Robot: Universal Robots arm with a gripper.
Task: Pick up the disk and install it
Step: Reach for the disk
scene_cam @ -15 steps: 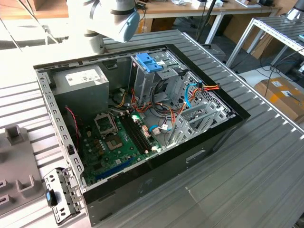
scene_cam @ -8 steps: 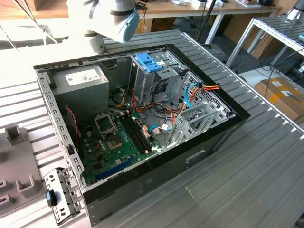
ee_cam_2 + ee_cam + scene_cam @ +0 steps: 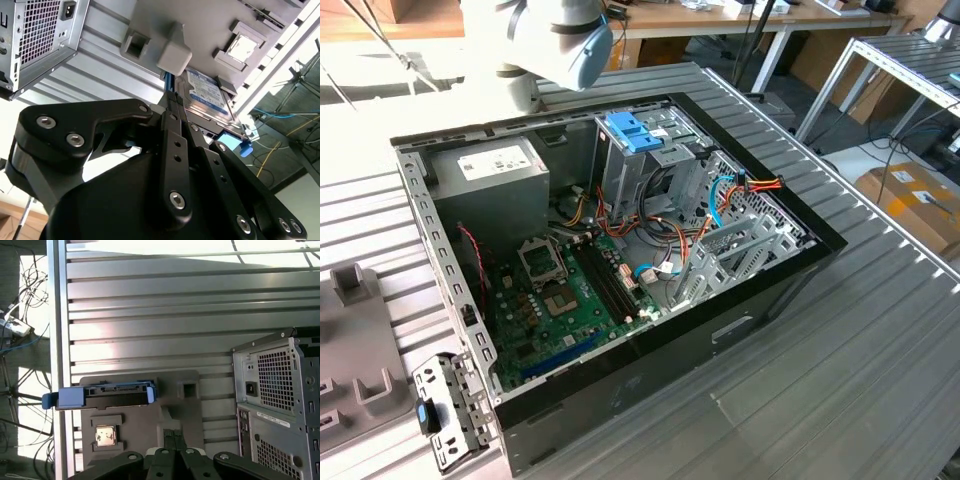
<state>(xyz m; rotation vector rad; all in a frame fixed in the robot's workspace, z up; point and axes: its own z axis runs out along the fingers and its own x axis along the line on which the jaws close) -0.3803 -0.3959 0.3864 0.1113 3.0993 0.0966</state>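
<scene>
On the grey fixture plate (image 3: 145,422) the disk (image 3: 117,396) sits along one edge, seemingly stood on its side, a blue rail tab jutting past the plate's border. It has a silver body, blue rails and a white-and-blue label. The gripper (image 3: 171,432) hangs over the plate just beside the disk, jaws together on nothing. A good pick likely needs them parted, centred and square to the flat faces, so nothing tips. The computer case (image 3: 280,400) stands off the plate's opposite side
</scene>
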